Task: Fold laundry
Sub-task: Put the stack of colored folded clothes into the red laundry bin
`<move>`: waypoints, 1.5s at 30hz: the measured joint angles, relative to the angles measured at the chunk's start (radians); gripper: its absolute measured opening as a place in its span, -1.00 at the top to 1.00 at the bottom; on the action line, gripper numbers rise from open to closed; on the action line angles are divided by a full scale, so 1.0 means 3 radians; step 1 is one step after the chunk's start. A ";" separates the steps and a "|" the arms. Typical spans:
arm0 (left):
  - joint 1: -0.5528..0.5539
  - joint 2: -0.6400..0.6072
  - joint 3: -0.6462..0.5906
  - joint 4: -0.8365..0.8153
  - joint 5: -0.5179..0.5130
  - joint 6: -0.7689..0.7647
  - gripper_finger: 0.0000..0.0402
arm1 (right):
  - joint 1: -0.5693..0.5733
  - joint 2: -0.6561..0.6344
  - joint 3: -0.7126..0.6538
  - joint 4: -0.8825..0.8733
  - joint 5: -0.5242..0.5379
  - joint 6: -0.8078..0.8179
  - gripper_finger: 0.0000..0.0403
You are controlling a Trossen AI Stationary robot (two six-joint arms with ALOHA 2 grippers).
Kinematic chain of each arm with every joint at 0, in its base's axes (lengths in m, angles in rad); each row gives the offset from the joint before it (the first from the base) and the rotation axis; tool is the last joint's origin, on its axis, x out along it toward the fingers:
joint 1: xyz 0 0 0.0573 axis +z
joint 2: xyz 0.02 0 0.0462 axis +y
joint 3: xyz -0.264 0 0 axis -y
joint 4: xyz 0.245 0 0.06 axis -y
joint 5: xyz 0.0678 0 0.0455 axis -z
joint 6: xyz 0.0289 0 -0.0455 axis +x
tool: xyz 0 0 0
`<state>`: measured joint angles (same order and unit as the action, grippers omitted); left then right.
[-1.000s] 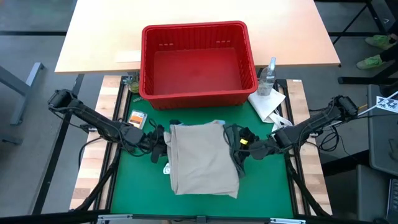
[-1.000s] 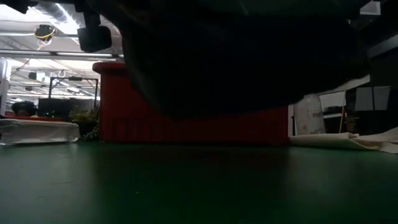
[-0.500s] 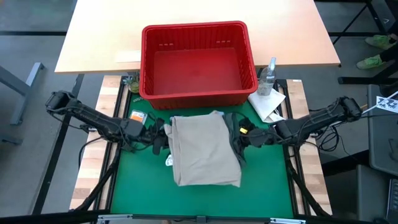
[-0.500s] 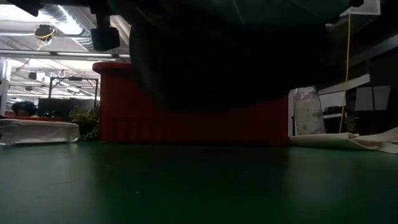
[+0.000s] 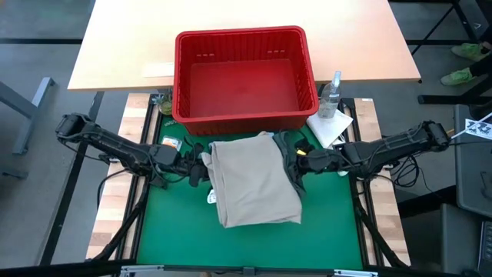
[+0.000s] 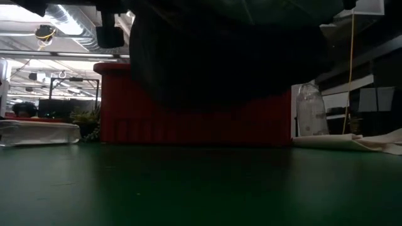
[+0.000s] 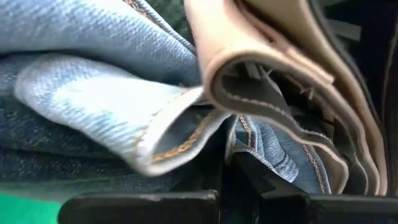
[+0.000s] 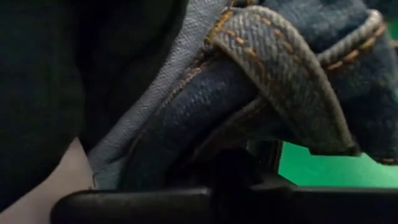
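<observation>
laundry (image 5: pixel 254 183) sits folded in a stack at the centre of the high view, beige khaki piece (image 5: pixel 255 188) on top, lifted clear of the green mat (image 5: pixel 330 223) as the low view's dark underside suggests — the step in hand looks like carrying the finished pile, and the next move calls for both arms to travel together and level, likely toward the front of the mat. at left of frame the left gripper (image 5: pixel 198 167) is clamped tight on the stack's edge, light blue denim (image 7: pixel 93 93) bunched before it. at right the right gripper (image 5: pixel 301 161) is pinched closed on the dark navy jeans (image 8: pixel 249 99) — both arms stretched low and inward.
</observation>
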<state>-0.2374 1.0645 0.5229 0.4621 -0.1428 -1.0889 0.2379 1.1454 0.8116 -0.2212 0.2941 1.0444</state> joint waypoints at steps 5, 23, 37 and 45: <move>0.0014 0.0000 0.0063 -0.0083 0.0052 -0.0003 0.97 | -0.0015 0.0000 0.0001 -0.0033 -0.0078 -0.0010 0.94; -0.0373 0.0136 0.0067 -0.1464 -0.0281 -0.0222 0.97 | -0.0006 0.0388 0.0006 -0.0753 -0.0514 -0.0007 0.92; -0.0594 0.0591 0.0077 -0.1898 -0.0254 -0.0387 0.97 | -0.0009 0.0867 0.0001 -0.1295 -0.0781 -0.0128 0.92; -0.0593 0.0599 0.0074 -0.1939 -0.0252 -0.0383 0.97 | -0.0009 0.0866 -0.0001 -0.1350 -0.0784 -0.0173 0.92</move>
<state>-0.4152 1.2442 0.5450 -0.1197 -0.2184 -1.2037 0.2352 1.4052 0.8112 -0.6262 0.0589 0.9924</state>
